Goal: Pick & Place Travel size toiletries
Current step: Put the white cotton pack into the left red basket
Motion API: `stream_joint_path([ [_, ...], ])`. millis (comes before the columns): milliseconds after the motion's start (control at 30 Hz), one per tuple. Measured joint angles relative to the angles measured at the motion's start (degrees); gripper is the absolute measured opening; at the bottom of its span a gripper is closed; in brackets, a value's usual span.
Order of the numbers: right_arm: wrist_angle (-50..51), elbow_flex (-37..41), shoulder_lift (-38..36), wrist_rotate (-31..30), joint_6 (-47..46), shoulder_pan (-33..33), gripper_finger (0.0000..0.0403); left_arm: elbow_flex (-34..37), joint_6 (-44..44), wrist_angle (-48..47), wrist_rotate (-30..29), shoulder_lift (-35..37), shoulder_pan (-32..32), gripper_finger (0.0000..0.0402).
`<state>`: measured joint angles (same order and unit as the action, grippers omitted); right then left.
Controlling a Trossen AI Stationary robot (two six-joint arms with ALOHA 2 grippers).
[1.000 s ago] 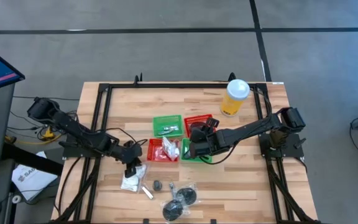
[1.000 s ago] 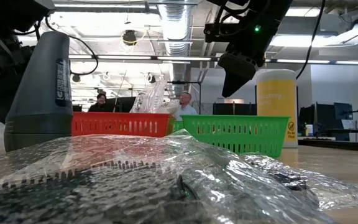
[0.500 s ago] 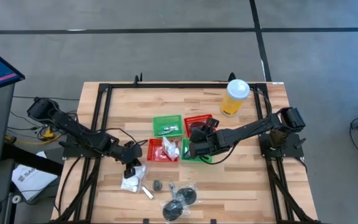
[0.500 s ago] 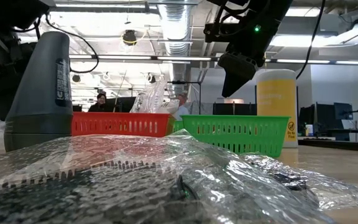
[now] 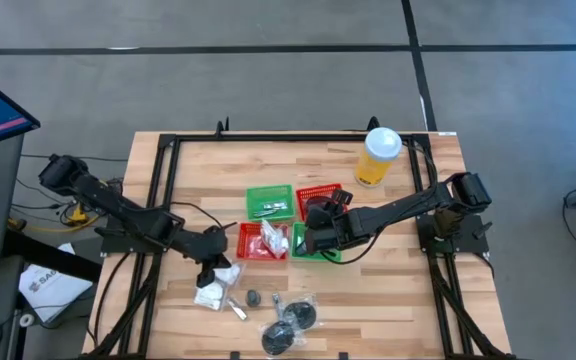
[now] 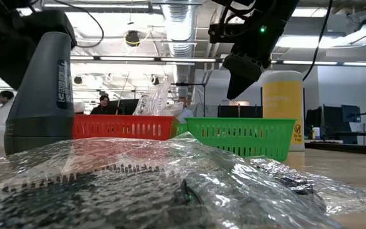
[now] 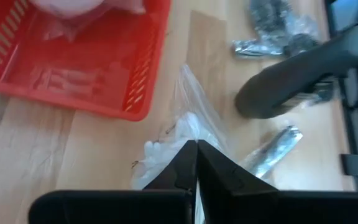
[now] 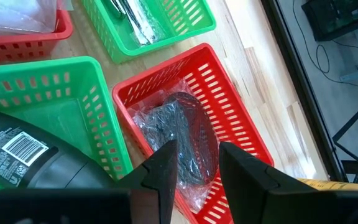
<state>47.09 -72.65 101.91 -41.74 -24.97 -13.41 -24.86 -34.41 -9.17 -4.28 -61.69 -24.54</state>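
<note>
Two pincers: left pincer (image 5: 212, 266) clamps a white packet (image 5: 209, 292) near the tabletop's (image 5: 408, 290) front; right pincer (image 8: 194, 163), fingers parted, holds nothing.

Left arm reaches in from table's left edge, links stretched low toward front centre. Left gripper (image 5: 213, 268) points down at tabletop, fingers (image 7: 213, 171) pressed together, tips meeting in single line in left wrist view. Right arm extends from table's right side across to centre, forearm nearly level, wrist bent down. Right gripper (image 5: 311, 222) hangs above table's middle, fingers (image 8: 165, 168) parted with narrow gap, nothing between them. In low view right gripper hangs clear of surface.
</note>
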Motion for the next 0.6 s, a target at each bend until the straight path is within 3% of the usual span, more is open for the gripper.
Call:
stream_joint_path([
  [133, 0.00, -0.01, 0.00, 0.00, 0.00, 0.00, 0.0108, 0.00, 1.47, 0.13, -2.41, 3.37, -1.70, 0.0000],
  [400, -0.02, 0.00, 0.00, -0.01, 0.00, 0.00, 0.0108, 0.00, 7.51, 1.39, -15.93, 11.03, -3.29, 0.0000],
  [600, -0.02, 0.00, 0.00, 0.00, 0.00, 0.00, 0.0108, 0.00, 16.66, 7.77, -21.22, 11.71, -3.24, 0.0000],
])
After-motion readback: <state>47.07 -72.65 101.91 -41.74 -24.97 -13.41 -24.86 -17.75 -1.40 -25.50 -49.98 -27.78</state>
